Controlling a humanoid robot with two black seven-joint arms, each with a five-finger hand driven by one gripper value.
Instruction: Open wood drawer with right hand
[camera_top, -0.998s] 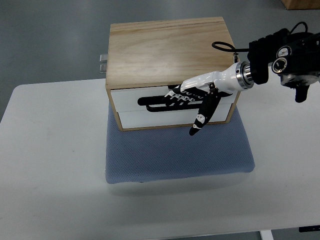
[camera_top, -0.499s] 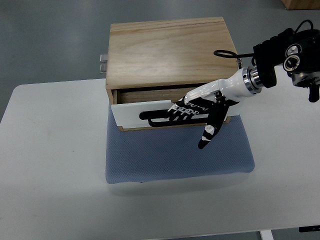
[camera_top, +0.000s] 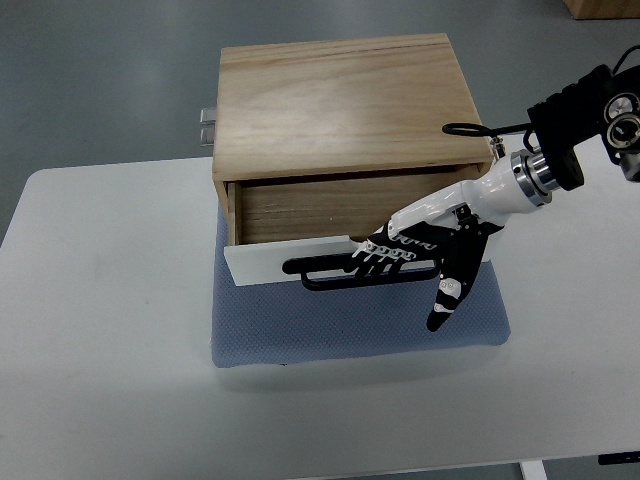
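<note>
Drawer position: the wood drawer (camera_top: 300, 215) stands well out of the wooden cabinet (camera_top: 345, 105), its white front panel (camera_top: 262, 265) thrust toward the camera's side of the table and sitting over the blue mat.
Drawer heading: it slides out along a line from the cabinet toward the near edge; the front panel's long axis runs left to right across the picture, tilted a touch, right end slightly higher than the left.
Handle: a black bar handle (camera_top: 320, 272) lies flat along the panel, parallel to that long axis.
Right hand: the right hand (camera_top: 415, 250) reaches in from the right edge, white-and-black fingers (camera_top: 385, 250) hooked down over the handle; the thumb (camera_top: 447, 292) hangs free, pointing down over the mat.
Left hand: nowhere in the shot.
Drawer contents: bare wood floor showing inside, no items visible in the exposed part.
Cabinet: light plywood box, top face bare; a small metal fitting (camera_top: 207, 125) pokes out at its rear left.
Under the cabinet: a blue textured mat (camera_top: 340, 325), spreading out in front of the cabinet.
Surface: a white table (camera_top: 100, 350) with rounded corners.
Room: grey floor (camera_top: 100, 70) beyond the table.
</note>
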